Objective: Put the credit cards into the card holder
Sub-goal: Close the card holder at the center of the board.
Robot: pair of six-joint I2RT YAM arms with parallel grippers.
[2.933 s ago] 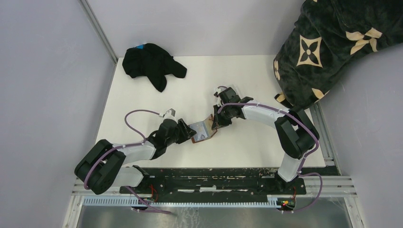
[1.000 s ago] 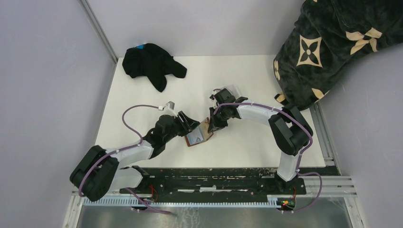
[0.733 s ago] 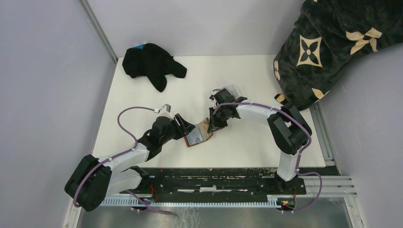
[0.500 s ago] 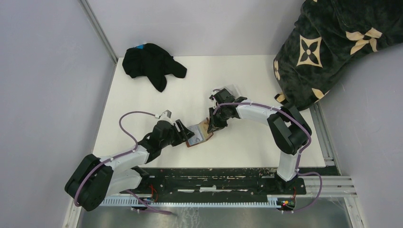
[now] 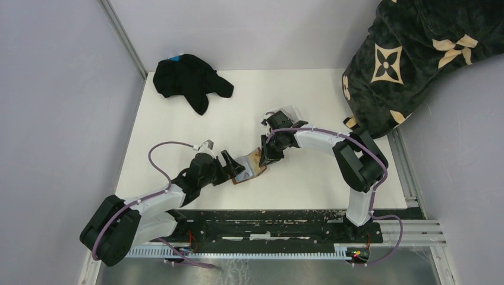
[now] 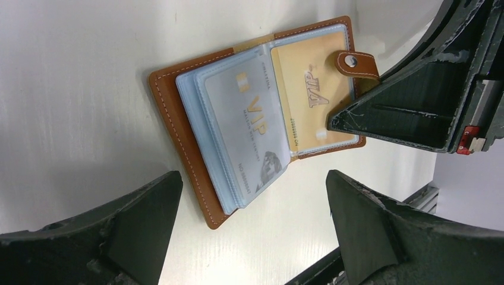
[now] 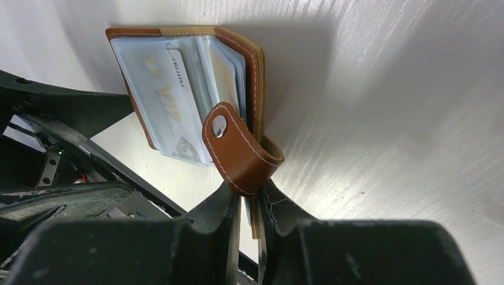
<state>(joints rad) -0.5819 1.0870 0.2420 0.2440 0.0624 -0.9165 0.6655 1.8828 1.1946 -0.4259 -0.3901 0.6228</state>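
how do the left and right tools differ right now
The left tool stands wide open and holds nothing; the right tool is nearly shut, pinching the card holder by its cover edge. The left tool faces the card holder's clear card sleeves; the right tool grips beside the snap tab. Both point at the open card holder.

- We see the card holder [image 5: 249,168] lying open on the white table [image 5: 190,127], its pale inside facing up.
- The left gripper [image 5: 230,168] sits just beside its left edge, jaws spread.
- The right gripper [image 5: 264,158] meets its far right edge.
- A black cloth [image 5: 189,79] lies at the far left corner, and a patterned dark blanket [image 5: 416,53] at the far right.
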